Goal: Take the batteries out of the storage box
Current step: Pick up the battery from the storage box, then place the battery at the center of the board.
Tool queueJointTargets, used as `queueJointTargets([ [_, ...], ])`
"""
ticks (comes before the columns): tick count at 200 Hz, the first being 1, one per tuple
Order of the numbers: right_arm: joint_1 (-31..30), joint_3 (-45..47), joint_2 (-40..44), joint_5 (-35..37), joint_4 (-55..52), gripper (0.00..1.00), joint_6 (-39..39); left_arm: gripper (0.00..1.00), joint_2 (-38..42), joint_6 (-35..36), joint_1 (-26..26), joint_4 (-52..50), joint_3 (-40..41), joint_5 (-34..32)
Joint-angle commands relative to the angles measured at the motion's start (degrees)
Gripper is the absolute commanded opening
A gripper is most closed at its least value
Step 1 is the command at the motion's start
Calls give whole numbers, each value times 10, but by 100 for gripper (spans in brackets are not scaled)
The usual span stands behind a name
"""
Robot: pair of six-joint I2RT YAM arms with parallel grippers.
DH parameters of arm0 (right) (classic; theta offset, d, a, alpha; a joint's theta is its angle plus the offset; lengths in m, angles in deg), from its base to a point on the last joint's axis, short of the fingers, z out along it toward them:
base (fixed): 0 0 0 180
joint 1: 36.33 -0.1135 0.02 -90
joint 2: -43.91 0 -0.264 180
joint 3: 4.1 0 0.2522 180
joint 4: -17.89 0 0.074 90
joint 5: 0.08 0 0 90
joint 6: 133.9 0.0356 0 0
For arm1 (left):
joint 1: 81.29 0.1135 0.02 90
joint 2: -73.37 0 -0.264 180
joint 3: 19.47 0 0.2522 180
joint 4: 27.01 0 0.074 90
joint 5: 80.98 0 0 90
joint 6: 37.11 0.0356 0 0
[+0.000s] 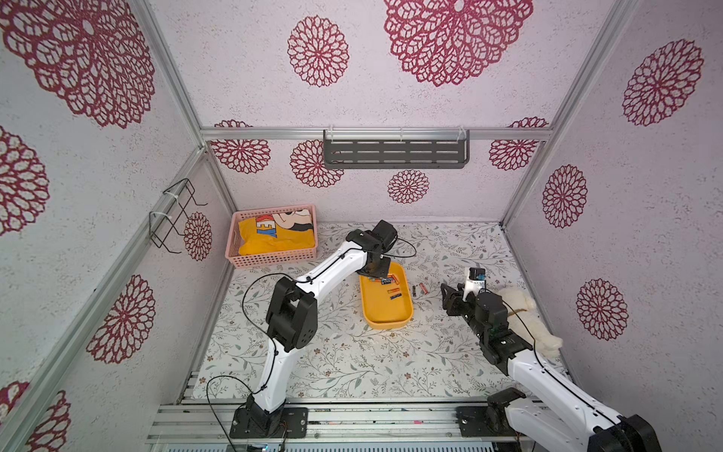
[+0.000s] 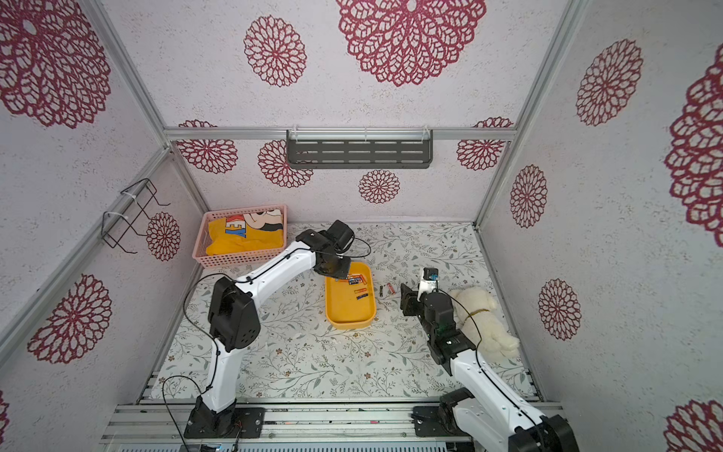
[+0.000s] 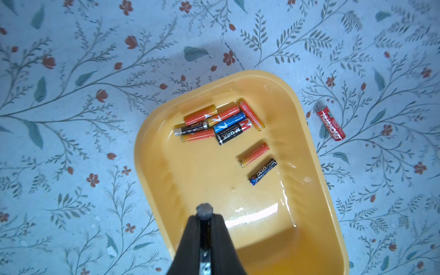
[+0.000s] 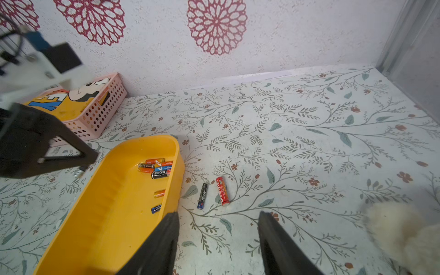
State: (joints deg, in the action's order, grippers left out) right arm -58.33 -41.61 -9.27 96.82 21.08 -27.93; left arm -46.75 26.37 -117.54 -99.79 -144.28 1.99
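Aluminium rails (image 1: 352, 415) carrying both arm bases run along the near edge. Beyond them the table (image 1: 332, 360) wears a pale print of grey-green sprigs and small red flowers, boxed in by white textured walls with crimson rosettes. A grey slotted shelf (image 1: 395, 152) hangs on the back wall and a black wire rack (image 1: 172, 215) on the left wall. A pink basket (image 1: 272, 258) with yellow cloth sits in the far left corner, and a white plush toy (image 1: 524, 317) lies beside the right arm. The storage box (image 1: 387, 313) sits mid-table. The left gripper (image 1: 377, 268) hangs over its far end; both top views hide its tips, but the left wrist view shows the fingers (image 3: 221, 238) pinched tight on a dark battery (image 3: 204, 210) seen end-on. That view also shows the batteries (image 3: 221, 123) clustered in the box, with two more lying apart. The right gripper (image 4: 217, 214), just right of the box, stands partly open and empty. Its wrist view shows a red battery (image 4: 222, 190) and a black battery (image 4: 202, 196) on the table beside the box; the left wrist view shows only the red one.
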Motion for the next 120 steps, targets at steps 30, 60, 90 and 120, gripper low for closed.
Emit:
queueJointTargets([
  [30,-105,-36,-58,-8,43,61,-103,0,94,-87,82,125,208,20],
  [60,-144,-56,-108,-7,62,62,-102,0,49,-95,91,153,230,21],
  [90,-154,-67,-133,0,72,62,-93,0,3,-95,92,167,216,25],
  [120,-155,-67,-126,15,65,63,-94,0,-31,-89,95,163,198,28],
])
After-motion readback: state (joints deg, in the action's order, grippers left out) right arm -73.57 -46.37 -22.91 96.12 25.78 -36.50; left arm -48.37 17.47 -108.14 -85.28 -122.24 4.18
